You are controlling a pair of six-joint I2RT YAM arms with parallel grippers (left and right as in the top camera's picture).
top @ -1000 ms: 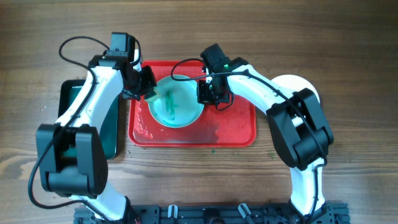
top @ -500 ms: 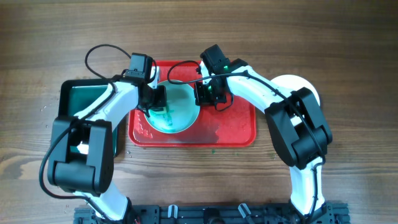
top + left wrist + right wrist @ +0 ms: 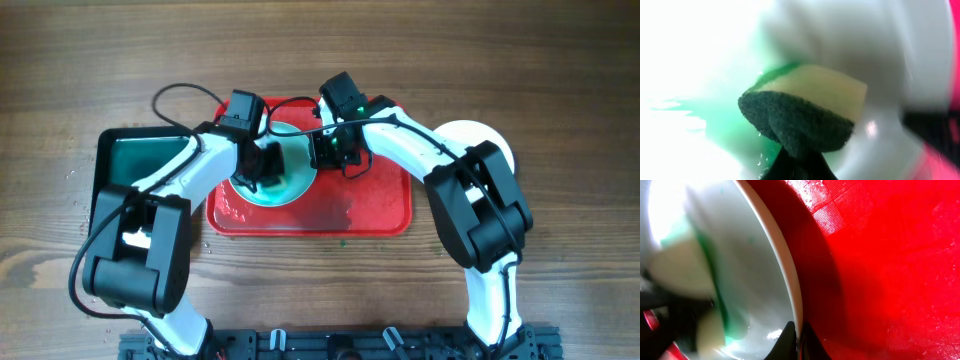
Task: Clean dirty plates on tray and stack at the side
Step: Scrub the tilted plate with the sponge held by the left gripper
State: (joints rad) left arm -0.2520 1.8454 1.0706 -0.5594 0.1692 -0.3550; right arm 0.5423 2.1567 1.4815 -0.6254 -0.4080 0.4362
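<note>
Clamping a sponge (image 3: 805,112) against the wet plate (image 3: 292,180) on the tray (image 3: 375,205), the left gripper (image 3: 262,168) faces the right gripper (image 3: 325,152), which pinches the plate's rim.

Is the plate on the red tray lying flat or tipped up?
Lying flat. The right claw pinches the rim of the plate, and a dark shadow lies on the tray beneath that edge.

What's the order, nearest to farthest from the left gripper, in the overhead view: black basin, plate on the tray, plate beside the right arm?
1. plate on the tray, directly under the left gripper.
2. black basin, on the left.
3. plate beside the right arm, far right.
</note>
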